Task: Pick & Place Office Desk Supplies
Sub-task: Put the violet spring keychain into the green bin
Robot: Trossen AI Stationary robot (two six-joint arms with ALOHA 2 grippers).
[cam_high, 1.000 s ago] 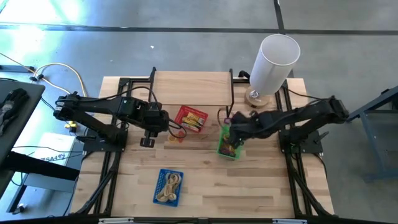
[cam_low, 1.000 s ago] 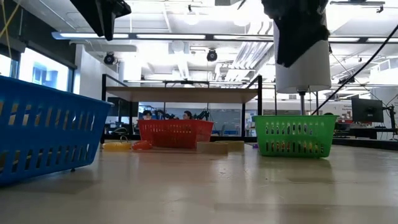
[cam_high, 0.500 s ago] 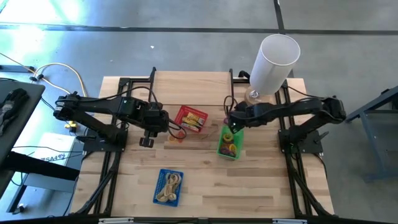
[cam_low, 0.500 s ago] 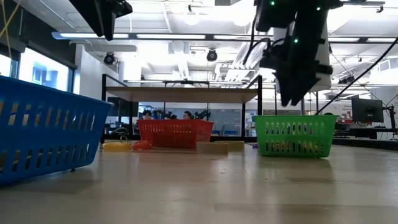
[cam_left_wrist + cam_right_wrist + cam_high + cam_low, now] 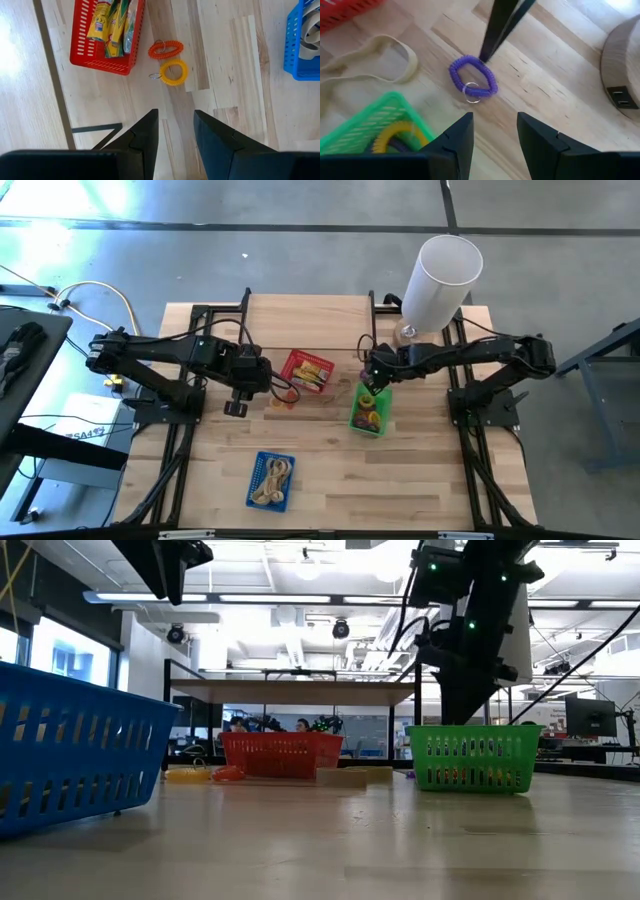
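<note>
While the right pincer point(image 5: 492, 137) hangs open and empty, a black post point(image 5: 501, 25) stands beside the purple loop point(image 5: 472, 79)

I'm seeing my left arm reaching in from the left side, its claw point(image 5: 238, 393) pointing down, fingers point(image 5: 145, 137) parted and gripping nothing. My right arm is stretching leftward across the bench, its claw point(image 5: 371, 377) hanging with fingers point(image 5: 457, 137) apart, likewise empty.

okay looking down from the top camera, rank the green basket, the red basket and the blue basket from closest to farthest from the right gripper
From the right gripper:
1. Green basket, directly under its tip.
2. Red basket, across the table's middle, toward the left arm.
3. Blue basket, at the table's front edge.
</note>
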